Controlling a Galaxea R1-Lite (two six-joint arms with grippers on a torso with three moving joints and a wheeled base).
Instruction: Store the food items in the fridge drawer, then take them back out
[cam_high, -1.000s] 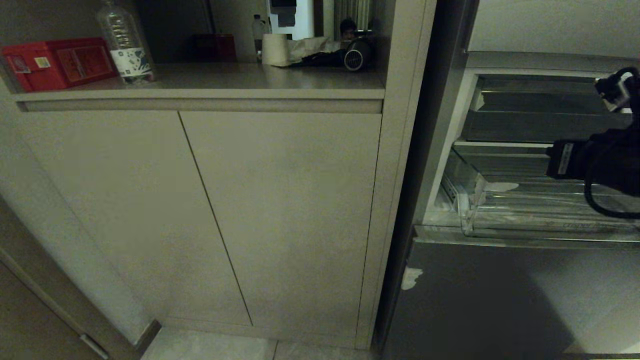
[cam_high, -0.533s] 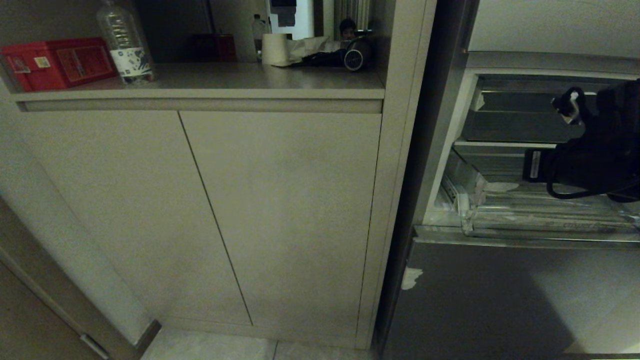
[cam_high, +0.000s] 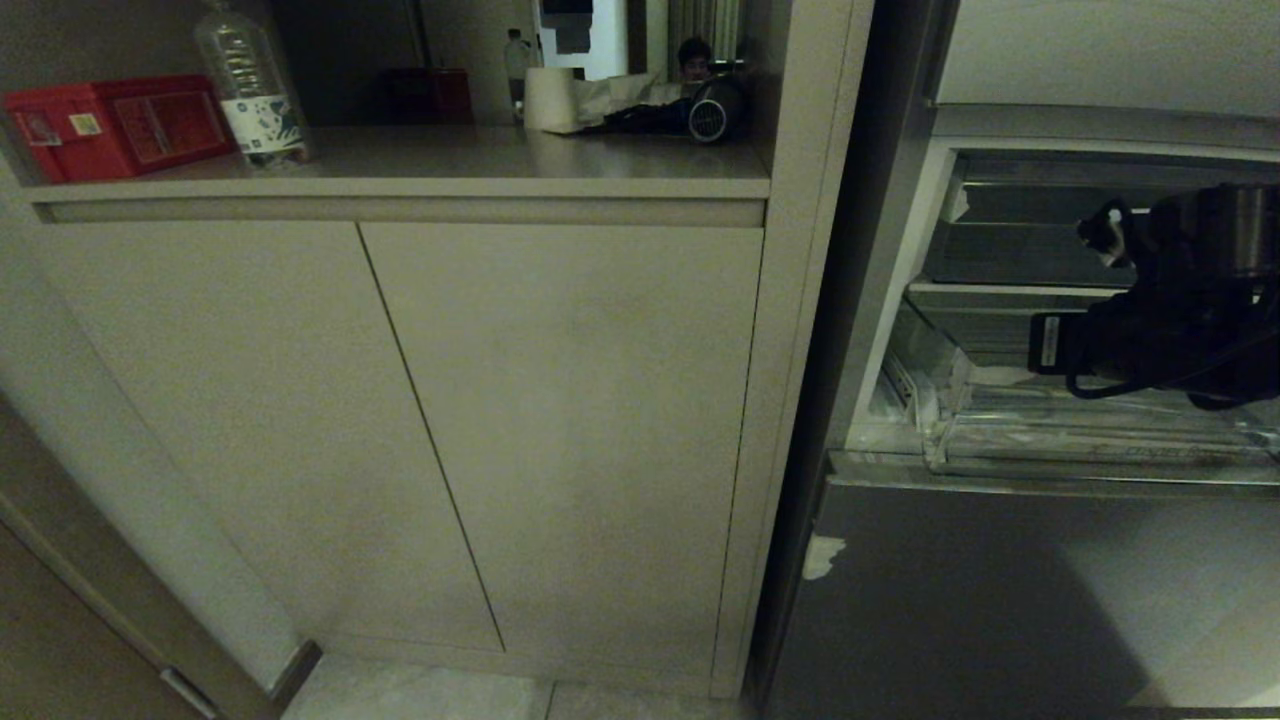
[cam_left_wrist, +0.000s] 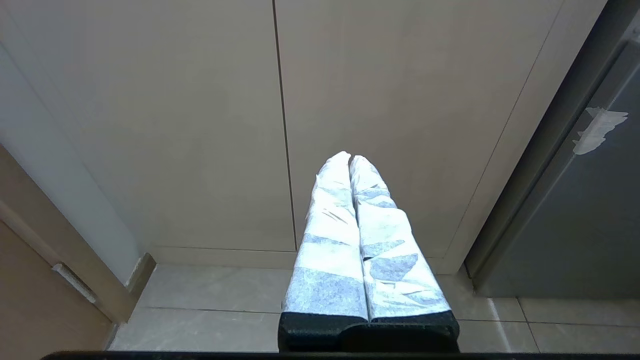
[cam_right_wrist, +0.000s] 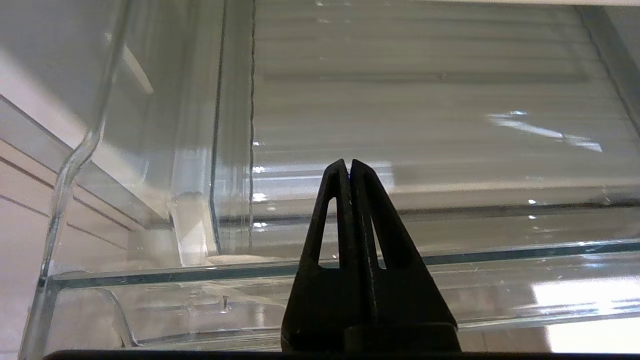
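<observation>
The robot's right gripper (cam_right_wrist: 348, 167) hangs over the pulled-out fridge drawer (cam_high: 1010, 440), its two black fingers (cam_right_wrist: 327, 210) pressed together with nothing between them. In the right wrist view the closed tips point down into the clear bin, above its ribbed floor and behind the front lip that crosses just below them. The drawer's tall left wall curves up at the side. No food item shows in any view; the part of the ribbed floor that can be seen lies bare, and the arm hides the rest of it in the head view.

In the head view the right arm (cam_high: 1170, 320) reaches in from the right edge, a dark mass of wrist and cable over the open drawer, with a shallower shelf bin (cam_high: 1010, 250) above and behind it. The grey steel door panel (cam_high: 1000, 600) sits below the drawer, a pale scrap of tape (cam_high: 822, 556) stuck near its left edge.

The left gripper (cam_left_wrist: 350, 165) is parked low, its white-wrapped fingers (cam_left_wrist: 330, 240) shut against each other and empty, pointing at the beige cabinet doors (cam_high: 560, 420) beside the fridge, above the tiled floor (cam_left_wrist: 215, 300).

On the counter (cam_high: 450, 160) above the cabinet stand a red box (cam_high: 110, 125), a clear plastic bottle (cam_high: 248, 85) and a roll of paper (cam_high: 550, 100).
</observation>
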